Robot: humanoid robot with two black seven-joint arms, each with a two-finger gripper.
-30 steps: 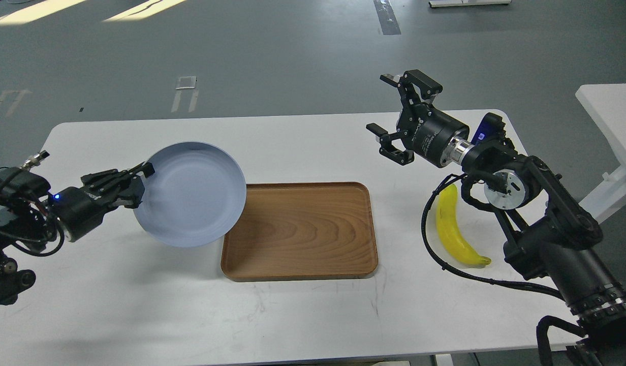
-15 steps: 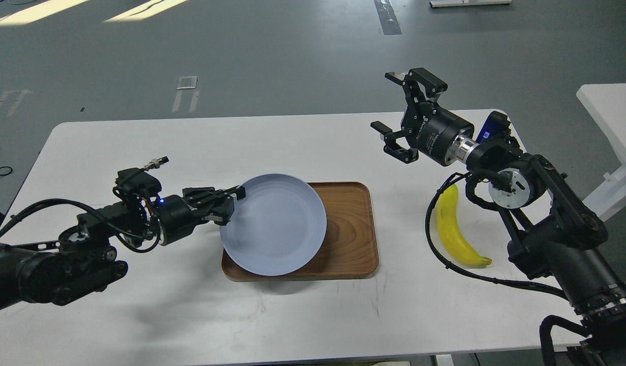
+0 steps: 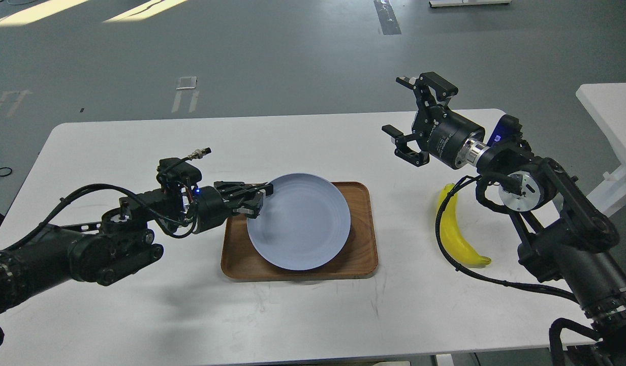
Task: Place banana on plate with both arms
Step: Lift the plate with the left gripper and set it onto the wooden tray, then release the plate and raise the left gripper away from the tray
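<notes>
The pale blue-grey plate (image 3: 300, 221) is over the brown wooden tray (image 3: 361, 249), tilted slightly, its left rim pinched by my left gripper (image 3: 257, 199). The left gripper is shut on the plate's rim. The yellow banana (image 3: 452, 234) lies on the white table at the right, partly crossed by a black cable. My right gripper (image 3: 402, 114) is open and empty, raised above the table, up and to the left of the banana.
The white table (image 3: 115, 147) carries the tray in the middle. The right arm's elbow and cables (image 3: 526, 188) hang beside the banana. A second white table (image 3: 610, 117) stands off to the far right.
My left arm has carried the plate rightward and down, from the left of the tray to over the tray. My right gripper has shifted slightly to the right and stays open.
</notes>
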